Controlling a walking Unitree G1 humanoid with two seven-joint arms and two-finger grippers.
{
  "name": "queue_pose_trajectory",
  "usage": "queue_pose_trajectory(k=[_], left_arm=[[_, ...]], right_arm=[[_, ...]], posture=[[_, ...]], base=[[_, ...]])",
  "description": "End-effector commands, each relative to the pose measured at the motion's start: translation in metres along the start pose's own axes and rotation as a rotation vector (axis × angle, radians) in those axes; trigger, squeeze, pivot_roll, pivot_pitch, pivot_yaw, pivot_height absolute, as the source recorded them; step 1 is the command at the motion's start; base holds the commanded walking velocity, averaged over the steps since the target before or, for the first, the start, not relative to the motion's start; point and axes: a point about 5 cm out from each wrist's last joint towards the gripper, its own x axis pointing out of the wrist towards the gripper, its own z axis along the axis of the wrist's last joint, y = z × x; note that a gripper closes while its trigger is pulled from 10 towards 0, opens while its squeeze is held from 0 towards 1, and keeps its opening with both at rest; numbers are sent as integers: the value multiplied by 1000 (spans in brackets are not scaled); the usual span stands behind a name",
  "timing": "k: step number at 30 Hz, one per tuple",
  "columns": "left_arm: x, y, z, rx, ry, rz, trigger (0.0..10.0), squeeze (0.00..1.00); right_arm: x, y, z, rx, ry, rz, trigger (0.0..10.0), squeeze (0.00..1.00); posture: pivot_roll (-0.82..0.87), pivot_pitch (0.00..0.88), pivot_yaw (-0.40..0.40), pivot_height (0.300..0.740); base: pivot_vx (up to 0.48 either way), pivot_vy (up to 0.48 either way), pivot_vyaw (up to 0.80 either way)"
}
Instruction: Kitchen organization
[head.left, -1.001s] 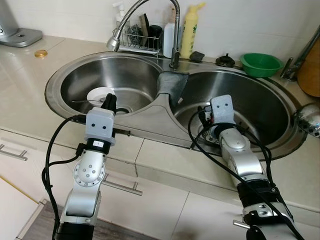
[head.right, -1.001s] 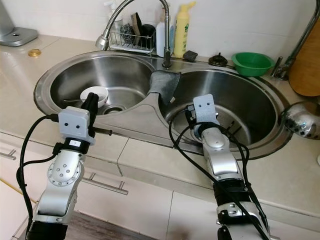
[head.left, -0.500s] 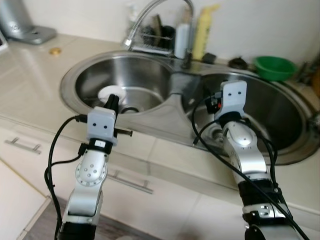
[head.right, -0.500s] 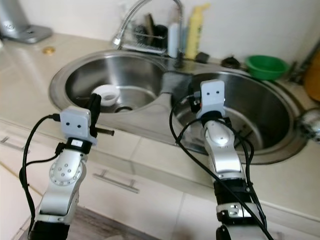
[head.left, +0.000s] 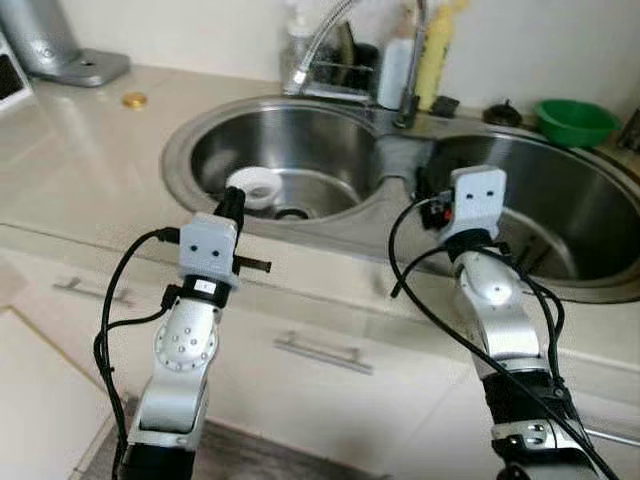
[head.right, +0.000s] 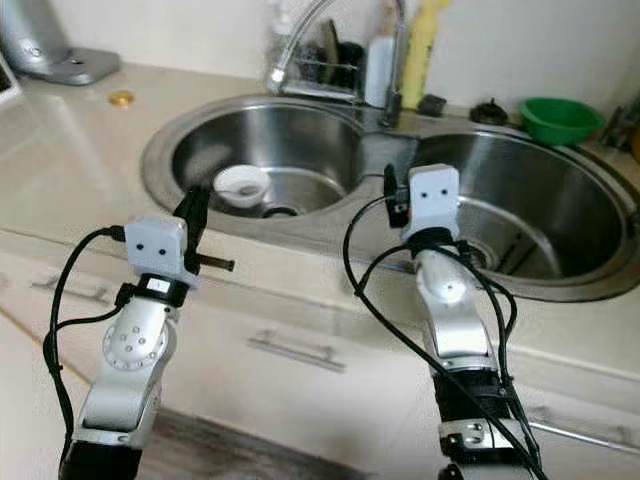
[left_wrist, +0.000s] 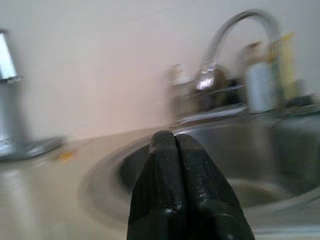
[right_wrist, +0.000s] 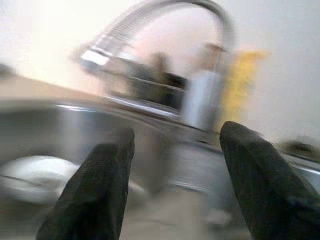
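Upper left: grey appliance base (head.left: 82, 66) on the beige counter (head.left: 70, 160).
Near it: small gold disc (head.left: 133, 99).
Below: cabinet handle (head.left: 322, 352).

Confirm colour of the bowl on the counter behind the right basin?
Green. The bowl shows best in the right eye view.

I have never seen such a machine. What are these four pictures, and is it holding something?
It is a humanoid robot at a kitchen counter. Two pictures come from its head camera, looking down on its silver arms. The other two come from cameras on each wrist. The left hand is shut on nothing; the right hand is open, also holding nothing. Before it lies a double sink with a white bowl in the left basin, a tap, bottles behind, and a green bowl far right.
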Motion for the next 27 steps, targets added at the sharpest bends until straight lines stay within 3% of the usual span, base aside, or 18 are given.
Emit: queue_pose_trajectory(k=[1,19,27], left_arm=[[5,-1,7,-2,-29,-4,10000,0],[3,-2,7,-3,-43,-7,10000,0],[3,-2,10,12,-71,-5,10000,0]], right_arm=[[-2,-1,7,-19,-42,1,10000,0],[-15,6,12,-13,-107,35,10000,0],[-16,8,13,-8,-120,40,10000,0]], posture=[[-28,0,-30,740],[-30,0,-30,740],[-28,0,-28,740]], base=[[0,480,-800],[0,480,-800],[0,76,-800]])
